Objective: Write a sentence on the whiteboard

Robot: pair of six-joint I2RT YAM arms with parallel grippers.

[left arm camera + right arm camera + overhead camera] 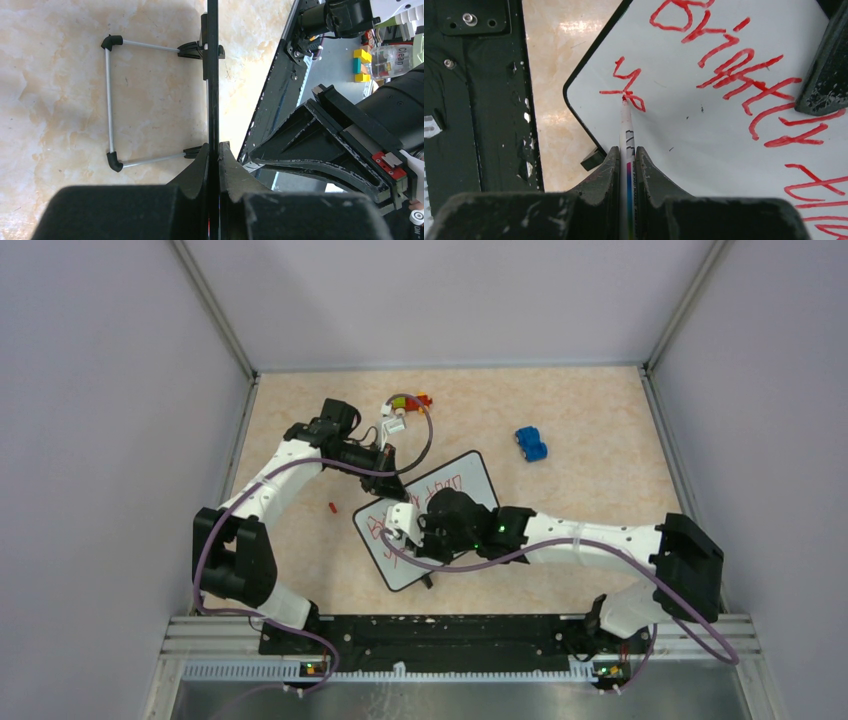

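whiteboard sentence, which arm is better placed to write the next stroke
Right. The right gripper is shut on the marker, its tip on the whiteboard at the sentence. The left gripper is clamped on the whiteboard's edge, holding it.

The left arm (262,492) and right arm (585,536) have white links between chunky black joints, each trailing a looping purple cable (470,564). The right arm's black fingers (606,172) are scuffed with pale chips.

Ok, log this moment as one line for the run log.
left gripper: shut on whiteboard edge | right gripper: shut on marker | marker tip: on red strokes near board corner | sentence: partly written
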